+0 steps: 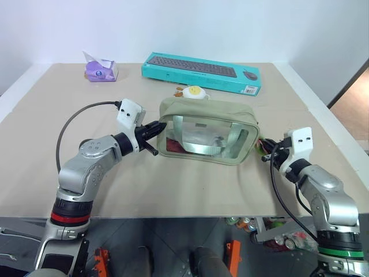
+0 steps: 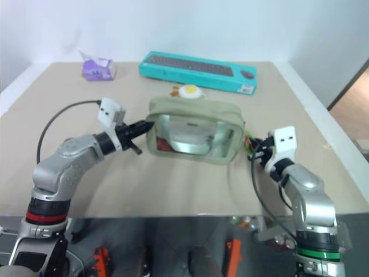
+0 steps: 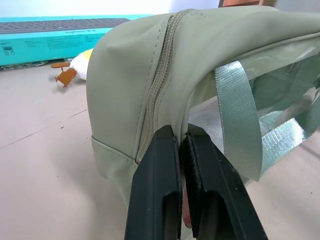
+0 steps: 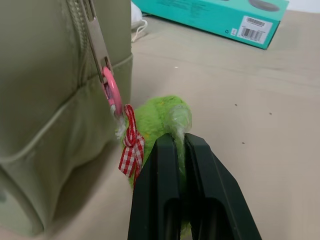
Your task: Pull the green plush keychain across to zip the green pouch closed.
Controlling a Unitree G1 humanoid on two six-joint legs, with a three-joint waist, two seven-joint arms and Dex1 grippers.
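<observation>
right fingers [image 4: 181, 142] pinch green plush keychain [image 4: 160, 117]

On the table we count one green pouch [image 1: 207, 135], one green plush keychain [image 4: 162, 120], one teal keyboard box [image 1: 202, 72], one egg-like plush [image 1: 193, 92], one purple tissue pack [image 1: 101, 70] and two grippers.

— How are the arms sitting?
— Both are reaching forward, elbows bent. The left gripper [image 1: 159, 127] is pointing inward, jaws pinching together.
— The right?
— The right gripper [image 4: 181, 142] is clamping its jaws tight too.
</observation>
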